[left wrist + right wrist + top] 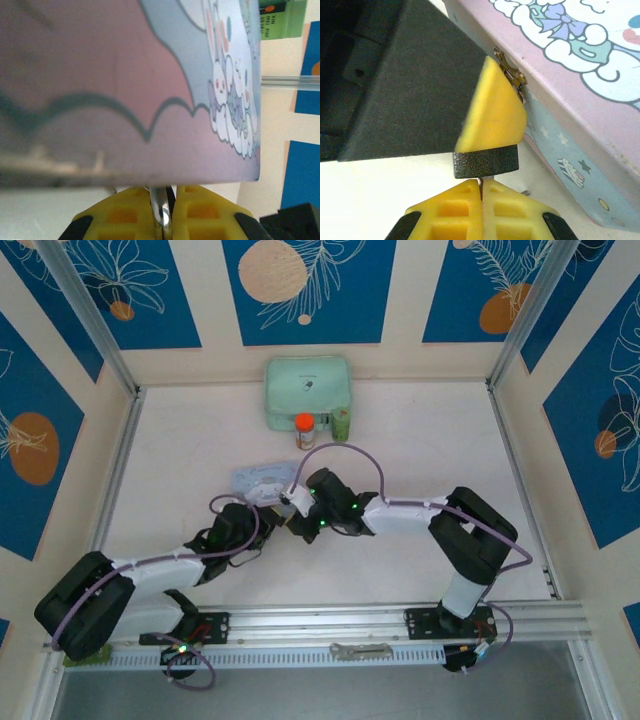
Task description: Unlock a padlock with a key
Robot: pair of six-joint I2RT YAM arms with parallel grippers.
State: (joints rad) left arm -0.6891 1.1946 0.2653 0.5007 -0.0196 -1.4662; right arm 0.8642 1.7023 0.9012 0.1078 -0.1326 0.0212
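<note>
A white bench (200, 440) is carrying a light-blue rectangular cartoon tin (262, 480), and both arms are meeting at its near side. The right gripper (481, 184) is pressing its yellow jaws closed, seemingly pinching the tiny key (486, 165) sitting at their tips, just beside the tin's side wall. The left gripper (163, 192) is clamping its jaws on the padlock's silvery shackle (161, 206), close against the tin.
</note>
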